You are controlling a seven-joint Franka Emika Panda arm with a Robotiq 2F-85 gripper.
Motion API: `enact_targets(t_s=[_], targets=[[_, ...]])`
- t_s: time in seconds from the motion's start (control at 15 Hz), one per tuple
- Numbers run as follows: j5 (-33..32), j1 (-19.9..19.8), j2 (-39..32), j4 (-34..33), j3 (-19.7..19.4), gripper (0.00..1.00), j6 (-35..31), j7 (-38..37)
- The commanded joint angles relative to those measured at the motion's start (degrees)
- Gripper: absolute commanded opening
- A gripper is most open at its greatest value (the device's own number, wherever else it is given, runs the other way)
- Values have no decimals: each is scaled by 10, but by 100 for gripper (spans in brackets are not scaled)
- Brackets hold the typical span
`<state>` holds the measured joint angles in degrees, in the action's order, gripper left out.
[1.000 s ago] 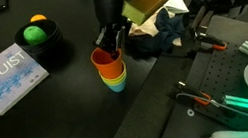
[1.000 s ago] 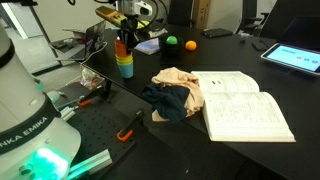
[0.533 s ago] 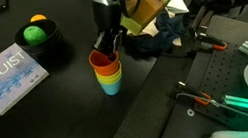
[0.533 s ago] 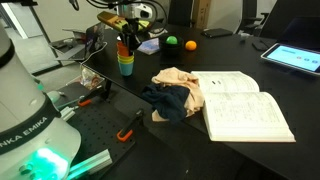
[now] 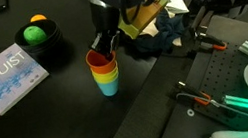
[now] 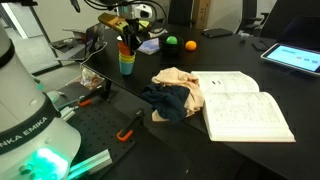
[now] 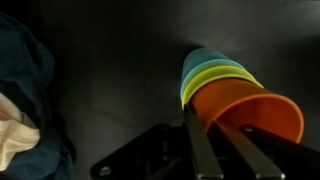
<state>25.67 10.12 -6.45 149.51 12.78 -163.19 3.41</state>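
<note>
Hand (image 5: pixel 104 52) pinches the orange cup (image 7: pixel 255 115) topping one four-cup stack (image 5: pixel 106 79); two balls (image 5: pixel 33 34) nearby.

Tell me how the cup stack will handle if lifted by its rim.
Probably light: the stack looks like thin plastic cups. Held by one rim, the orange cup may tilt in the end effector or pull free of the others. Tall and narrow, it could tip if pushed.
</note>
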Motion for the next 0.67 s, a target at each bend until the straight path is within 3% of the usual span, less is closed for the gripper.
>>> enact_targets(t_s=[0.0,0.6], targets=[[4,-5,3,1,14,1,-17,8],[1,2,19,15,29,1,-7,-7]])
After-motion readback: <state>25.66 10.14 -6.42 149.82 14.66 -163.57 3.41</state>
